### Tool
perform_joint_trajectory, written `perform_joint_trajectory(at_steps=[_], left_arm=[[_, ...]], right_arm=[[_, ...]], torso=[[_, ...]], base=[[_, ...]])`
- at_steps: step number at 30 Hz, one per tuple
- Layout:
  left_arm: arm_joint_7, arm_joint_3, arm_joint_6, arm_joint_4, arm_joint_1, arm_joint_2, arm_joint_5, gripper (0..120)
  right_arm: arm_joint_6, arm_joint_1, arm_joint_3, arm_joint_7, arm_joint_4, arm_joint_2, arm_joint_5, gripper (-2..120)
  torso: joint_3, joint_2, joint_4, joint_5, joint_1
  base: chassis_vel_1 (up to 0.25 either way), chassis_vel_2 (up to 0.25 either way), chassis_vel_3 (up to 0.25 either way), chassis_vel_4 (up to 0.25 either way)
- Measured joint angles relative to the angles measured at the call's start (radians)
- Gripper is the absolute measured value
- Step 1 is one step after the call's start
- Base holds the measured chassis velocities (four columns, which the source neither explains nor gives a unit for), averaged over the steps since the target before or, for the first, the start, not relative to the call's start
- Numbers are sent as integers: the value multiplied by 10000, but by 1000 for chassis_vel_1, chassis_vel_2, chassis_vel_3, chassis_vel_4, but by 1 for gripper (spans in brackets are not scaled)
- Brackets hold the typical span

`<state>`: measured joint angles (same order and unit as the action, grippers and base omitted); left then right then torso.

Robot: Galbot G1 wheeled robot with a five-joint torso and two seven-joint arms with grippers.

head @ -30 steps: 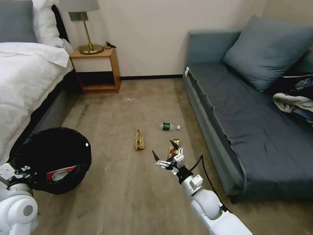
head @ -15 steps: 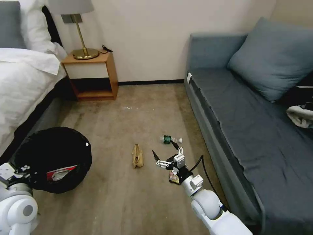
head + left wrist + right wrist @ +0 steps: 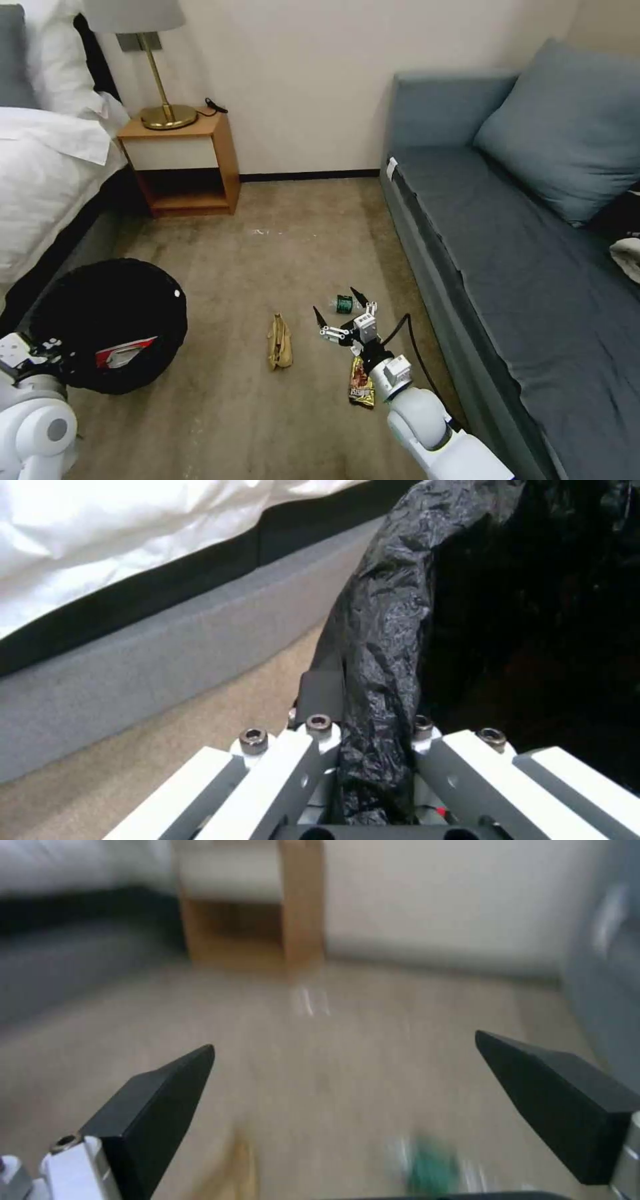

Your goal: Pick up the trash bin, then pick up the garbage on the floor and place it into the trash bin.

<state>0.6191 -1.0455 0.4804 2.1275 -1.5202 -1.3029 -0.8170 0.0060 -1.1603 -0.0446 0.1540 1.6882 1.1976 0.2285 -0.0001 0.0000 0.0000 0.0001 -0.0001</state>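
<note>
My left gripper [image 3: 373, 760] is clamped on the bag-lined rim of the bin [image 3: 110, 323], held low beside the bed [image 3: 47, 180]; a red-and-white packet [image 3: 123, 352] lies inside. My right gripper [image 3: 339, 312] hangs wide apart and empty over the floor [image 3: 267, 253], between paper bag [image 3: 280, 341], bottle [image 3: 345, 304] and wrapper [image 3: 361, 383].

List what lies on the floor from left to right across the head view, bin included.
Round trash bin lined with a crinkly black bag, gripped at its rim by the left gripper → tan crumpled paper bag → brown-yellow snack wrapper. The green-labelled clear bottle sits farther off, overlapping the open right gripper.
</note>
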Motion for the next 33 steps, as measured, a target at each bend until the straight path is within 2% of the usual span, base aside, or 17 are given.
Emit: perform_joint_trajectory(at_steps=[1, 3, 4, 5, 7, 9, 10, 11, 13, 15, 18, 22, 23, 28, 33], left_arm=[[0, 0, 0, 0, 0, 0, 0, 4], [0, -4, -2, 39, -26, 5, -9, 4], [0, -4, -2, 52, -29, 6, -10, 4], [0, -4, -2, 52, -29, 6, -10, 4], [0, -6, -2, 86, -30, 1, -13, 4], [0, -5, -2, 95, -29, -3, -13, 4], [0, -6, -3, 132, -30, -27, -12, 4], [-1, -4, -2, 176, -42, -45, -10, 4], [-1, -6, -3, 231, -88, -52, -9, 4], [-1, -6, -3, 238, -94, -48, -11, 4], [0, -37, -3, 259, -164, 11, -53, 4], [-1, -36, -3, 273, -181, 17, -51, 4], [-1, 17, -3, 276, -186, 9, -6, 4], [-1, 54, -3, 321, -191, 5, 27, 4], [0, 41, 0, 350, -184, 35, 32, 4]], right_arm=[[0, 0, 0, 0, 0, 0, 0, 100], [-2861, 318, -168, 573, 393, -141, 1134, 100], [-3587, 439, -217, 686, 423, -176, 1480, 100], [-3587, 439, -217, 686, 423, -176, 1480, 100], [-5562, 951, -459, 1272, 93, -202, 2639, 100], [-5804, 1037, -479, 1362, -8, -182, 2811, 100], [-6694, 1334, -465, 1499, -462, -62, 3353, 100], [-7147, 1517, -381, 1492, -869, 74, 3572, 100], [-7413, 1786, -173, 1442, -1703, 336, 3601, 100], [-7421, 1822, -129, 1423, -1851, 376, 3588, 100], [-7379, 2040, 293, 986, -2887, 633, 3615, 100], [-7399, 2165, 658, 459, -3401, 808, 4027, 100], [-7383, 2353, 1016, -142, -4056, 1065, 3865, 100], [-7188, 2575, 1174, -443, -4745, 1294, 3431, 99], [-6987, 2596, 1178, -571, -5014, 1392, 2965, 85]], torso=[[0, 0, 0, 0, 0], [0, 0, -1, -1, 0], [0, 0, 1, -1, 0], [0, 0, 1, -1, 0], [0, 0, -1, -1, 0], [1, 0, 0, -1, 0], [1, 1, 0, -2, 0], [1, 0, 0, -2, 0], [1, 0, 0, 0, 0], [1, 0, 1, 0, 0], [1, 0, -1, -1, 0], [1, 0, -1, -1, 0], [1, 0, -1, -1, 0], [1, 0, 0, -1, 0], [1, 0, -1, -1, 1]], base=[[0, 0, 0, 0], [0, 0, 0, 0], [0, 0, 0, 0], [0, 0, 0, 0], [0, 0, 0, 0], [0, 0, 0, 0], [0, 0, 0, 0], [0, 0, 0, 0], [0, 0, 0, 0], [0, 0, 0, 0], [0, 0, 0, 0], [0, 0, 0, 0], [0, 0, 0, 0], [0, 0, 0, 0], [0, 0, 0, 0]])
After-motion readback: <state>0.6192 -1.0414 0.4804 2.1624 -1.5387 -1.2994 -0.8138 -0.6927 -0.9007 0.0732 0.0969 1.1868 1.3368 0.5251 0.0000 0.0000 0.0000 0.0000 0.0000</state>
